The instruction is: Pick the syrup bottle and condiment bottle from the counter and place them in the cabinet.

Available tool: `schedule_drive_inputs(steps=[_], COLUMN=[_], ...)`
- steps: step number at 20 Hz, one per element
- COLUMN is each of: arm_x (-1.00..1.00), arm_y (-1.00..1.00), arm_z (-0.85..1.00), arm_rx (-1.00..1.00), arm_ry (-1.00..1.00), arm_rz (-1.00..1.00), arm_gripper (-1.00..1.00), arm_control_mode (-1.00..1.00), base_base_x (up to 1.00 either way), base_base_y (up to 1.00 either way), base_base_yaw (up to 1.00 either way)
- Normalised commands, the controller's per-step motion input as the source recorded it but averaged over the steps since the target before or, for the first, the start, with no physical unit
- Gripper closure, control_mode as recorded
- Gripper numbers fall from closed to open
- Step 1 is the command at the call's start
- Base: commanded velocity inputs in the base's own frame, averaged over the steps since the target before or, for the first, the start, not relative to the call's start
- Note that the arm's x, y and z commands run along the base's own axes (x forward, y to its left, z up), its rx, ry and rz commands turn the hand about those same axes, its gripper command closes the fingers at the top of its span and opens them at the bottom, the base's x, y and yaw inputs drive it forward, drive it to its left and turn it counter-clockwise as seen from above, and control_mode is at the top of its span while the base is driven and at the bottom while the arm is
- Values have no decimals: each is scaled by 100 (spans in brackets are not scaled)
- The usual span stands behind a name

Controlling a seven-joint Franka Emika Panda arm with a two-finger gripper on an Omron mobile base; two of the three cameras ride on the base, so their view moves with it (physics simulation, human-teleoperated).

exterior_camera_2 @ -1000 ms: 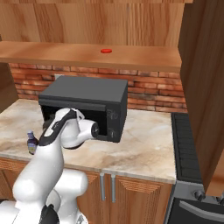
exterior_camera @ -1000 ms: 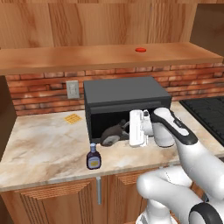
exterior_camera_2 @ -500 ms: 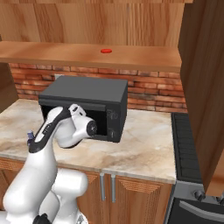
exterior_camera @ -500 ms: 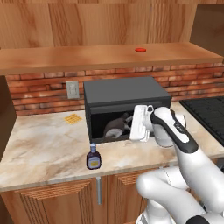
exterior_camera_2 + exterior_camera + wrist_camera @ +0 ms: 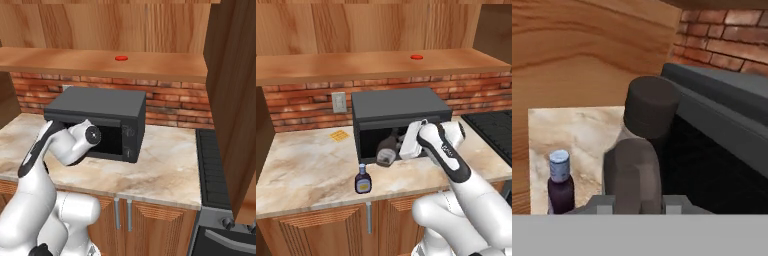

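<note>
Left base view: gripper (image 5: pixel 392 151) clamps the syrup bottle (image 5: pixel 387 149), tilted and off the counter (image 5: pixel 306 165) in front of the microwave (image 5: pixel 398 107); condiment bottle (image 5: pixel 362 179) stands near the counter's front edge. Right base view: cabinet (image 5: pixel 100 60) shelf runs above the microwave. Hand view: syrup bottle sits between the fingers (image 5: pixel 602 204), condiment bottle beside it.

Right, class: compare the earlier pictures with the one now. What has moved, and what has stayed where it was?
The gripper, shut on the syrup bottle, has lifted it a little higher in front of the microwave. The condiment bottle stays upright on the counter. The cabinet stays as it was, with no bottle on it yet.
</note>
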Motion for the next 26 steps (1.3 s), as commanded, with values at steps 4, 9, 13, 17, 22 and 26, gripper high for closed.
schedule_drive_inputs(steps=[4,9,13,17,22,26], arm_x=[-3,-10,-13,-31,-62,-49], arm_y=[0,0,-1,0,0,0], arm_z=[10,35,46,39,41,39], arm_rx=[-11,-2,-1,-7,-18,-20], arm_ry=[37,19,10,3,-3,-5], arm_rz=[-7,-8,-12,-15,-12,-16], arm_gripper=[100,100,100,100,100,100], arm_control_mode=[-100,-100,-100,-100,-100,-100], base_base_x=[0,0,0,0,0,0], base_base_y=[0,0,0,0,0,0], base_base_yaw=[0,0,0,0,0,0])
